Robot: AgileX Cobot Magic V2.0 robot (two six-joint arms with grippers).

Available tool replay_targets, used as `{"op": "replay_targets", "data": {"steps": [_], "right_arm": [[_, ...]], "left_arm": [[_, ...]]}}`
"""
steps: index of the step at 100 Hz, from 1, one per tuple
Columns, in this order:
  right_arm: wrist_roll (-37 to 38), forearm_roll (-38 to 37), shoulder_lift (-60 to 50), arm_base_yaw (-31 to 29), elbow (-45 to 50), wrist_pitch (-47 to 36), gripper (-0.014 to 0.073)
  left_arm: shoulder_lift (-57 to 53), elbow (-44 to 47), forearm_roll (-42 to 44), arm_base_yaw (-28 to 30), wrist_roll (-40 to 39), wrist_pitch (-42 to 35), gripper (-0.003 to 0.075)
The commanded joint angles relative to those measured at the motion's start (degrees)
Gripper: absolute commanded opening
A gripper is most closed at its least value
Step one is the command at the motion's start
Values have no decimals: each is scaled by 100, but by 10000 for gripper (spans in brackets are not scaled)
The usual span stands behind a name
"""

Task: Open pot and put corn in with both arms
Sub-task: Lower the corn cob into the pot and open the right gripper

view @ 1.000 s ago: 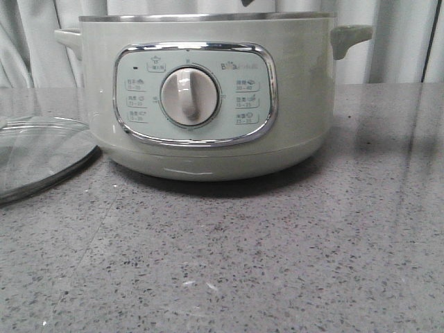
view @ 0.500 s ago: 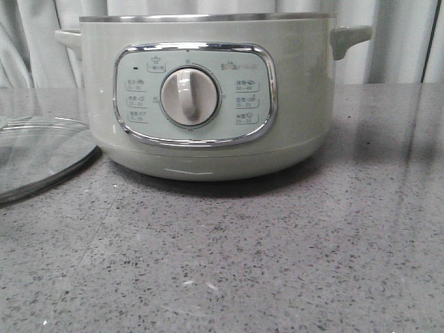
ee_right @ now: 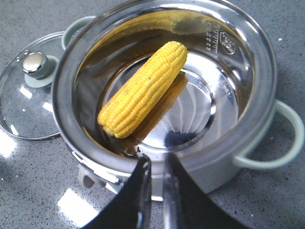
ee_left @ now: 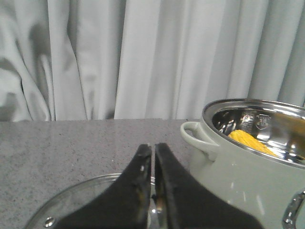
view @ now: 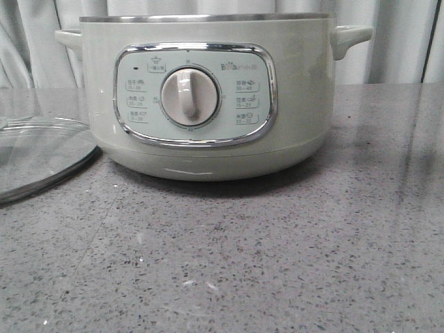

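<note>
Both sets of jaws are nearly shut and hold nothing. On the left gripper [ee_left: 153,149] the two dark fingers lie almost flat against each other, with only a thin slit between them. They hang over the glass lid [ee_left: 90,202], which lies flat on the grey table [ee_left: 71,143] just beside the pot [ee_left: 248,176]. On the right gripper [ee_right: 155,164] the fingers stand slightly apart, a narrow gap showing between the tips, and nothing sits in that gap.

From the right wrist camera the corn [ee_right: 143,88] lies on its side on the shiny steel floor of the pot [ee_right: 257,95], set on a slant across the bowl, with its tapered end toward the far wall and its broad end toward the near wall. The right fingertips hover above the pot's near rim, close to the broad end of the cob but clear of it. The lid [ee_right: 28,95], with its round metal knob, rests on the table next to the pot, on the side away from the pale green handle that shows fully.

From the left wrist camera a strip of the corn [ee_left: 250,142] shows over the steel rim, well apart from the left fingers.

In the front camera the pot [view: 201,97] stands uncovered on the table [view: 277,257], its dial facing forward, and the lid [view: 38,156] lies to its left. Neither gripper shows there.
</note>
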Motion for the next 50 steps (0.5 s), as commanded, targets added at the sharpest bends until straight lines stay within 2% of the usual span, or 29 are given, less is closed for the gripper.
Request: {"op": "replay_targets", "data": {"steps": [1,30,39,50], "right_arm": [[-78,-16,-677,-49,338,-664,-11],[-67,-158,-2457,-49,2093,-1207,-13],[-67,-189,-2963,-49,2484,-1270,-49],[-67,-297,-3594,-59,2905,-1494,-43]], "left_arm": [[-173,-161,-218,-14,2,-24,-20],[-710,-161,-286,-14,2,651,-20],[-784,-161,-296,-14,2,772,-20],[-821,-161,-296,-14,2,808,-20]]}}
